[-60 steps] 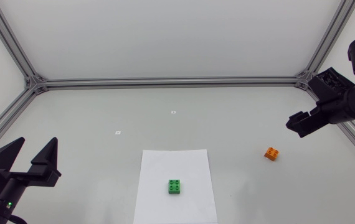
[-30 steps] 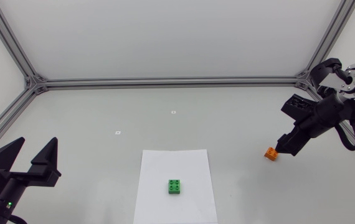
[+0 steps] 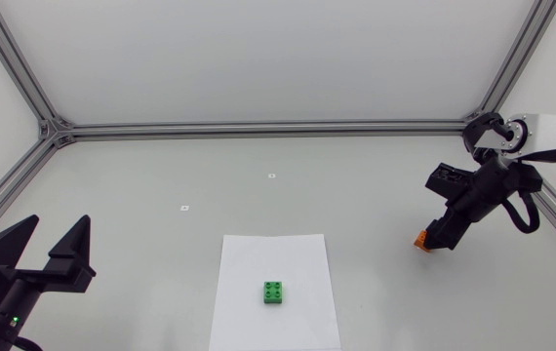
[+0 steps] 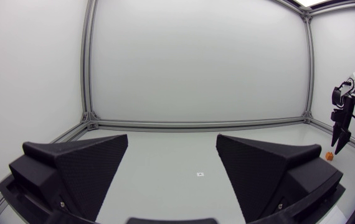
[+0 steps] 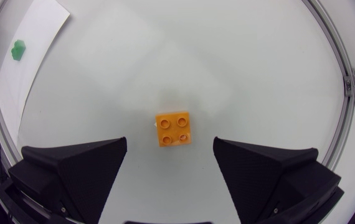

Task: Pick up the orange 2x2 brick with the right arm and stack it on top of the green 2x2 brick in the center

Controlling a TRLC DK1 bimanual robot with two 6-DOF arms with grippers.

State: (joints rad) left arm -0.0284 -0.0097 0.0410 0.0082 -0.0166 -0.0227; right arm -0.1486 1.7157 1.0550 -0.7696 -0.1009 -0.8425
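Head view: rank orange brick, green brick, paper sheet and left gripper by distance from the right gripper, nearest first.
1. orange brick, at the tip of the right gripper, table's right side.
2. paper sheet, centre; its right edge comes closest.
3. green brick, on the sheet.
4. left gripper, far left edge.

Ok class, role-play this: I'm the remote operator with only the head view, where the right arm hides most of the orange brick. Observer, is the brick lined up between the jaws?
Observer: Yes. In the right wrist view the orange brick sits centred on the gap of the right gripper, at the tips of its wide-open jaws, touching neither.
Operator: Which way up is it?
Observer: Studs up, all four showing, its sides turned slightly off the jaws' line.
Operator: How high is the gripper?
Observer: Side-on in the left wrist view, its tips hang just above the brick, not down around it.
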